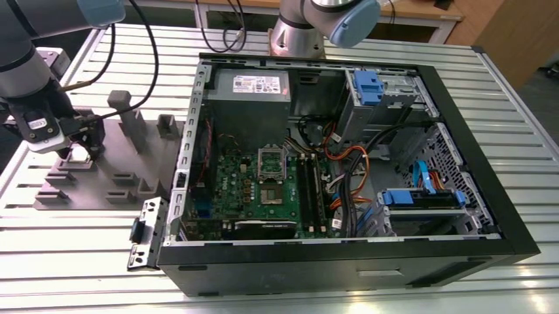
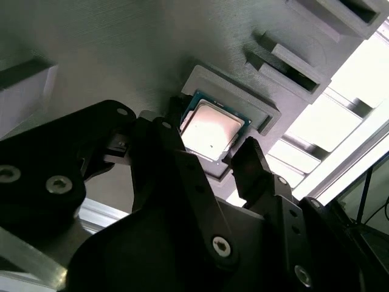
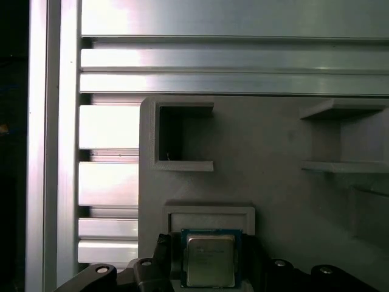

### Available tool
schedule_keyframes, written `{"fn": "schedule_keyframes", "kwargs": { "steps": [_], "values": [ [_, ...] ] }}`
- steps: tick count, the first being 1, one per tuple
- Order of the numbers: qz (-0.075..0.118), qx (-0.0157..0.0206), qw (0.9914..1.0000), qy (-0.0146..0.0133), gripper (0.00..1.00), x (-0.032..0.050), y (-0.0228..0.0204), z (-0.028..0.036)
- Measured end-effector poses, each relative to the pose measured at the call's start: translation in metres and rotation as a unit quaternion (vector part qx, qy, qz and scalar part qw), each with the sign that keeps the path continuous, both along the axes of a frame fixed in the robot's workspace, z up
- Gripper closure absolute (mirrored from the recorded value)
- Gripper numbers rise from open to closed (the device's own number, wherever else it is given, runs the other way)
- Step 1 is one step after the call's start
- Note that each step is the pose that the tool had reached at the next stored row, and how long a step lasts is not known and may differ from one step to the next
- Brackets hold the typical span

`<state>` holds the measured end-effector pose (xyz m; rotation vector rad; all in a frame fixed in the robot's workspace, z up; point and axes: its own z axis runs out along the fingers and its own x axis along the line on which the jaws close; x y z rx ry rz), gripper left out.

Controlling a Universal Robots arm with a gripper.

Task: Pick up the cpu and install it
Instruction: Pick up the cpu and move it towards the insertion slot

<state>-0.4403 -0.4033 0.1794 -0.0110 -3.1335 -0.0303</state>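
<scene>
- Exterior view: this takes in the whole bench. The arm reaches down at the exterior view's left, with the gripper low over a grey fixture plate on the slatted aluminium table.
- The same view shows the open computer case just beside the plate, on the exterior view's right. It holds a green motherboard, a silver socket frame with a dark centre, a grey power supply, blue drive caddies and bundled cables.
- Both wrist views look in close at the cpu, a silver-topped square with a green edge.
- In both wrist views the gripper brackets the cpu on two opposite sides and lies close against its edges. I cannot tell whether it is pinching the chip or just spread around it.
- The cpu lies flat in a shallow raised square nest on the fixture plate, well apart from the socket frame.
- The first wrist view shows a rectangular recess in the plate near the nest, and the table's slats past the plate's edge.
- The exterior view shows upright posts standing on the plate's far side.
</scene>
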Motion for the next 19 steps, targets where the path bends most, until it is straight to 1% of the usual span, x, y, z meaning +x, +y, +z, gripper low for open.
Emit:
{"fn": "schedule_keyframes", "kwargs": {
  "steps": [3, 17, 19],
  "values": [
    [0.0, -0.0001, 1.0, 0.0001, 0.4, 0.0, 0.0, 0.001],
    [0.0, -0.0001, 1.0, 0.0001, 0.4, 0.0, 0.0, 0.0011],
    [0.0, -0.0001, 1.0, 0.0001, 0.42, 0.0, 0.0, 0.0011]
  ]
}}
